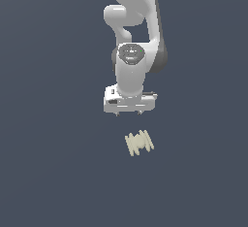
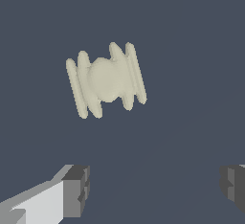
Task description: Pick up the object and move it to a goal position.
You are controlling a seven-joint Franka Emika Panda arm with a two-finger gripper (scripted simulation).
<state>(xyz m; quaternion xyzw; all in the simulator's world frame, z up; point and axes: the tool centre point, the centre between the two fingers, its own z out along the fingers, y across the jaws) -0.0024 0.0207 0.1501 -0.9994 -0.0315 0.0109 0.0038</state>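
Ribbed cream spool (image 2: 106, 80), gripper (image 2: 153, 189) parted, apart

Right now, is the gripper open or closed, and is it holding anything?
Gripper: open, jaws wide apart, holding nothing; the cream ribbed spool lies free on the floor, not between them.

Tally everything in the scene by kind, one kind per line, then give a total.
Spool, pale cream, ribbed: 1
Arm, white: 1
End effector, open, holding nothing: 1
Total: 3
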